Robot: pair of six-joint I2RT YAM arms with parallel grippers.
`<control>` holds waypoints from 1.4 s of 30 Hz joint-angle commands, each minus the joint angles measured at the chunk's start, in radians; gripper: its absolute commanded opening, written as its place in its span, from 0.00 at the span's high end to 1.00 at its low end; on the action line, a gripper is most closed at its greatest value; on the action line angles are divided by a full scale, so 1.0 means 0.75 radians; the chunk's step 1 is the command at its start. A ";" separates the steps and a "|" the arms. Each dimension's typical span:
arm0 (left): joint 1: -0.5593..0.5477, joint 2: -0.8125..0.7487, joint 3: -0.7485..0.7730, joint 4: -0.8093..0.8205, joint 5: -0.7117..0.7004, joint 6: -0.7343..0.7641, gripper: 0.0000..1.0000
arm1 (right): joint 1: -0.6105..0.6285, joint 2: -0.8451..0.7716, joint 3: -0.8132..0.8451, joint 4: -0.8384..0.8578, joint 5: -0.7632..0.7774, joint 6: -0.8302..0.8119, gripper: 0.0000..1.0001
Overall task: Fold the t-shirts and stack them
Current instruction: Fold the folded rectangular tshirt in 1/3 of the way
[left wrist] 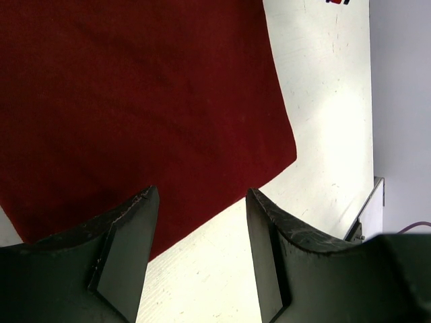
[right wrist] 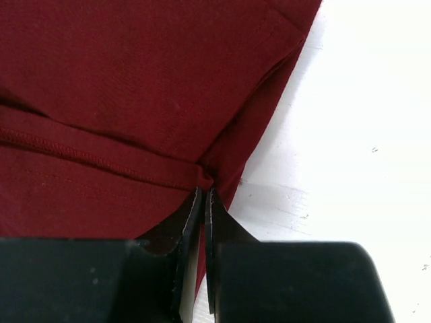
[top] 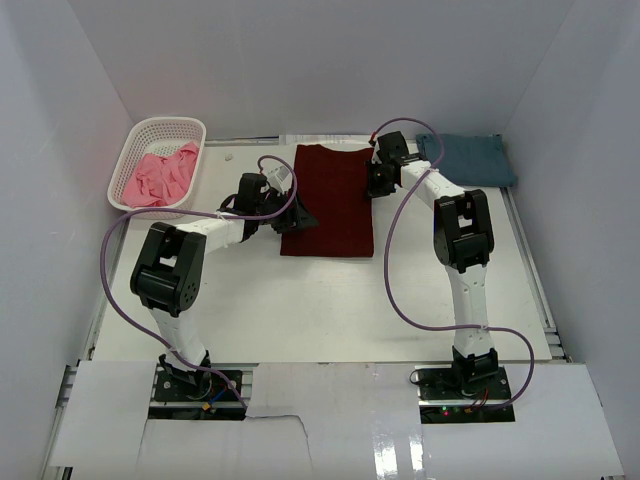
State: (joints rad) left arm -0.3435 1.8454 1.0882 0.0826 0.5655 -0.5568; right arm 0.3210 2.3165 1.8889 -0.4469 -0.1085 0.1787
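Right gripper (right wrist: 204, 193) clenched on the maroon shirt's (right wrist: 135, 81) right edge, plain only in its wrist view. Left gripper (left wrist: 201, 196) spread, hovering over its near-left edge. Overhead alone: maroon shirt flat on the table (top: 330, 310), blue shirt (top: 470, 158) far right, pink shirt (top: 160, 178) in basket (top: 165, 128).

Tabletop (top: 330, 300) lies bare at 6 o'clock of the maroon t-shirt (top: 330, 205); white basket (top: 165, 128) blocks 10 o'clock; slate-blue t-shirt (top: 470, 160) fills 2 o'clock; left tool (top: 297, 215) at 9 o'clock and right tool (top: 376, 183) at 2 o'clock crowd its edges; enclosure walls (top: 60, 150) bound the far and lateral sides.
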 commanded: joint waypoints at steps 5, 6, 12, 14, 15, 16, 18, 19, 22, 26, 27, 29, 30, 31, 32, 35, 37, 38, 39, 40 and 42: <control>-0.004 0.004 0.012 0.009 0.011 0.024 0.35 | -0.003 -0.043 0.042 0.011 0.012 -0.003 0.92; -0.004 0.004 0.012 0.009 0.009 0.024 0.35 | -0.003 -0.047 0.042 0.009 0.016 -0.003 0.92; -0.004 0.008 0.009 0.015 0.009 0.020 0.35 | -0.005 -0.062 0.026 0.011 0.042 -0.009 0.92; -0.004 0.010 0.009 0.013 0.003 0.022 0.35 | -0.005 -0.066 0.006 0.023 0.055 -0.009 0.92; -0.004 0.008 0.007 0.011 -0.003 0.022 0.35 | -0.005 -0.068 0.001 0.023 0.057 -0.009 0.92; -0.004 0.008 0.007 0.002 -0.018 0.022 0.35 | -0.007 -0.070 -0.003 0.021 0.065 -0.007 0.92; -0.004 0.002 0.007 -0.004 -0.036 0.020 0.35 | -0.007 -0.078 -0.019 0.027 0.079 -0.007 0.92; -0.002 0.000 0.005 -0.006 -0.046 0.020 0.35 | -0.009 -0.080 -0.023 0.029 0.083 -0.007 0.92; -0.002 -0.014 0.003 -0.010 -0.063 0.014 0.35 | -0.009 -0.084 -0.027 0.027 0.118 -0.007 0.92; -0.002 -0.039 0.007 -0.020 -0.077 0.012 0.35 | -0.015 -0.080 -0.033 0.025 0.116 -0.003 0.80; -0.002 -0.041 0.009 -0.026 -0.079 0.012 0.35 | -0.015 -0.072 -0.031 0.023 0.120 0.001 0.72; -0.002 -0.047 0.011 -0.030 -0.089 0.012 0.35 | -0.017 -0.072 -0.035 0.017 0.141 0.013 0.67; -0.002 -0.059 0.012 -0.038 -0.093 0.012 0.35 | -0.019 -0.080 -0.044 0.019 0.141 0.017 0.65; -0.002 -0.069 0.014 -0.047 -0.097 0.012 0.34 | -0.019 -0.086 -0.048 0.025 0.187 0.019 0.64; -0.002 -0.080 0.012 -0.051 -0.106 0.014 0.34 | -0.019 -0.096 -0.052 0.027 0.186 0.019 0.63; -0.002 -0.153 0.022 -0.085 -0.153 0.024 0.34 | -0.019 -0.141 -0.056 0.027 0.175 0.019 0.61; -0.002 -0.210 0.032 -0.146 -0.206 0.041 0.34 | -0.019 -0.184 -0.064 0.025 0.163 0.021 0.60; -0.002 -0.231 0.036 -0.161 -0.220 0.053 0.33 | -0.019 -0.199 -0.072 0.005 0.159 0.028 0.57; -0.002 -0.253 0.038 -0.196 -0.263 0.059 0.33 | -0.019 -0.231 -0.076 -0.013 0.159 0.042 0.57; -0.002 -0.294 0.038 -0.214 -0.285 0.061 0.33 | -0.019 -0.250 -0.082 -0.032 0.159 0.048 0.57; -0.002 -0.331 0.026 -0.265 -0.347 0.067 0.31 | -0.013 -0.339 -0.172 -0.053 0.159 0.070 0.56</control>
State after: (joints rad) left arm -0.3435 1.6958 1.0885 -0.0479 0.3935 -0.5339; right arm 0.3138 2.1975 1.8145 -0.4625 -0.0017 0.2047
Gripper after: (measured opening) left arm 0.684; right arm 0.438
